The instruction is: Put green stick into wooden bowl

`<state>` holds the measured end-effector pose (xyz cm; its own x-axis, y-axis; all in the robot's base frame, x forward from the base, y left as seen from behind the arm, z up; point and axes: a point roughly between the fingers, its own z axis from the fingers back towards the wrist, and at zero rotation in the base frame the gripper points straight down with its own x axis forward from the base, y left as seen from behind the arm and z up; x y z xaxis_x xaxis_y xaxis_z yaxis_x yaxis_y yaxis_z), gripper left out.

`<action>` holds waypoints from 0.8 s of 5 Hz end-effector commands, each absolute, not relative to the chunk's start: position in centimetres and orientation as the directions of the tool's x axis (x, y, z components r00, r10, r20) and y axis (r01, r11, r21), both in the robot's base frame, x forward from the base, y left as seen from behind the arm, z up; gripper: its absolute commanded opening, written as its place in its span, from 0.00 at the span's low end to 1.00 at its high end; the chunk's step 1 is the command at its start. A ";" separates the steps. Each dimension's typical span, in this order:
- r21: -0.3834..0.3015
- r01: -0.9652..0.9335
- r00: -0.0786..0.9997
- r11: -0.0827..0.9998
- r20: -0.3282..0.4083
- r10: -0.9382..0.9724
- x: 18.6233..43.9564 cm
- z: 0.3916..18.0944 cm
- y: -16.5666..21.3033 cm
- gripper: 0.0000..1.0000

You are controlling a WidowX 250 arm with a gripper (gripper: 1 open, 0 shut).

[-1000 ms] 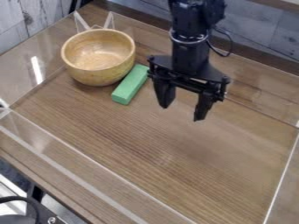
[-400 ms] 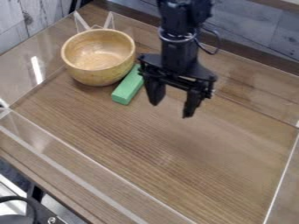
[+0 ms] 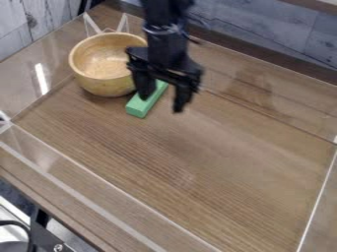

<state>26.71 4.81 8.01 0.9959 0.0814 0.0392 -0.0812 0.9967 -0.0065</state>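
Note:
The green stick (image 3: 140, 101) lies flat on the wooden table, just right of the wooden bowl (image 3: 105, 63), with its far end partly hidden behind my gripper. That bowl is empty and stands at the back left. My black gripper (image 3: 158, 92) points straight down, a little right of the stick's far half, with its jaws open but not yet on either side of it. One fingertip (image 3: 180, 102) shows to the right of the stick, and the other is over the stick. Nothing is held.
A clear acrylic wall (image 3: 39, 157) rings the table (image 3: 198, 167) at the front, left and right edges. A grey wood-grained wall stands behind. The table's wood surface stretches to the front and right of the stick.
My gripper has moved left across the table, from the right of the stick to nearly over it. Its jaws stayed open. The stick and bowl have not moved.

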 end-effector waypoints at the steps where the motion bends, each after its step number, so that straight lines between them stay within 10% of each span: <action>1: 0.002 -0.063 0.991 0.998 0.121 0.062 28.5 9.2 7.3 1.00; 4: 0.021 -0.063 0.988 0.998 0.144 0.059 30.4 7.4 7.9 1.00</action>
